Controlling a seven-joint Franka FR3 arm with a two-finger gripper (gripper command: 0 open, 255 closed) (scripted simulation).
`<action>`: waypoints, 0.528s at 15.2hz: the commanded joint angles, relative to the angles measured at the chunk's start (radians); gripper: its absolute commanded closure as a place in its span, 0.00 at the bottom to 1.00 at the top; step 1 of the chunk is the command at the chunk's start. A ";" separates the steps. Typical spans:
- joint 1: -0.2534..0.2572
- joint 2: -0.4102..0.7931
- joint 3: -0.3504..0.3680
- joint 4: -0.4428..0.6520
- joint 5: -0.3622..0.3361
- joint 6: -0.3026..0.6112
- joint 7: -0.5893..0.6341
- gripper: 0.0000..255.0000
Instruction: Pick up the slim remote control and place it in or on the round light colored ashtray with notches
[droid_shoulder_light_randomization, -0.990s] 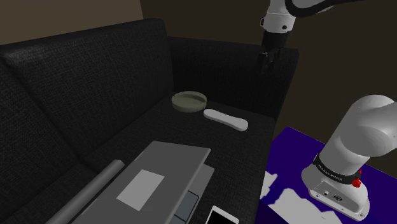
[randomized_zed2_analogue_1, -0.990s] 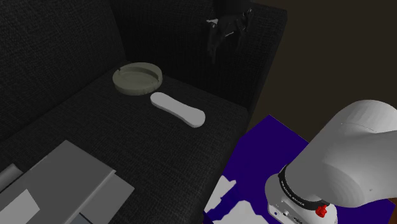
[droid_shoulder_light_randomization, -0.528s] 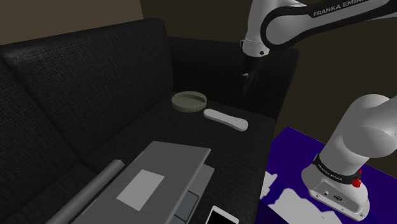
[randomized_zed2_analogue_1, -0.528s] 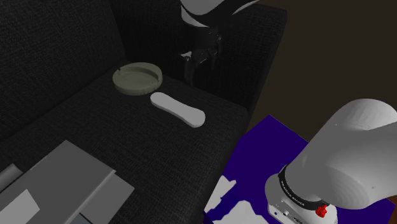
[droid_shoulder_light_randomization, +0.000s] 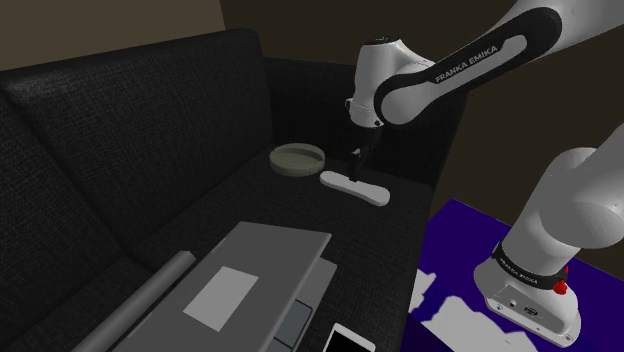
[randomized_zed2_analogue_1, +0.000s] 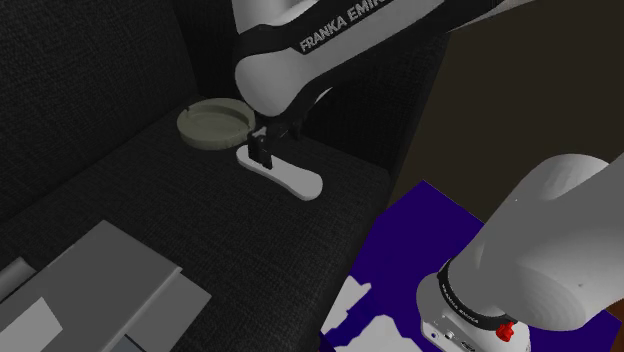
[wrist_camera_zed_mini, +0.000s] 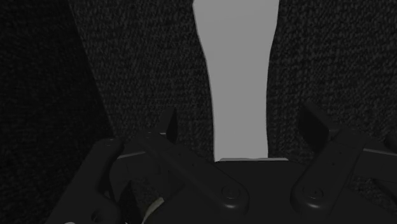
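Wrist view, pincer (wrist_camera_zed_mini: 238, 116) spread apart (touching nothing), slim remote (wrist_camera_zed_mini: 238, 76) lying lengthwise between fingers (wrist_camera_zed_mini: 316, 127)

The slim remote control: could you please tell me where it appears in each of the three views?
Shoulder view: remote control right of centre on the sofa seat, right of the ashtray.
Second exterior view: upper middle, lower right of the ashtray.
Wrist view: pale strip between the open fingers.
Shared landmark: the gripper over the remote control's ashtray-side end.
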 joint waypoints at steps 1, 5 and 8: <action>0.005 0.049 0.015 -0.002 -0.012 0.056 0.004 0.00; 0.001 0.091 0.019 -0.022 -0.022 0.118 0.012 0.00; -0.003 0.125 0.022 -0.035 -0.032 0.164 0.019 0.00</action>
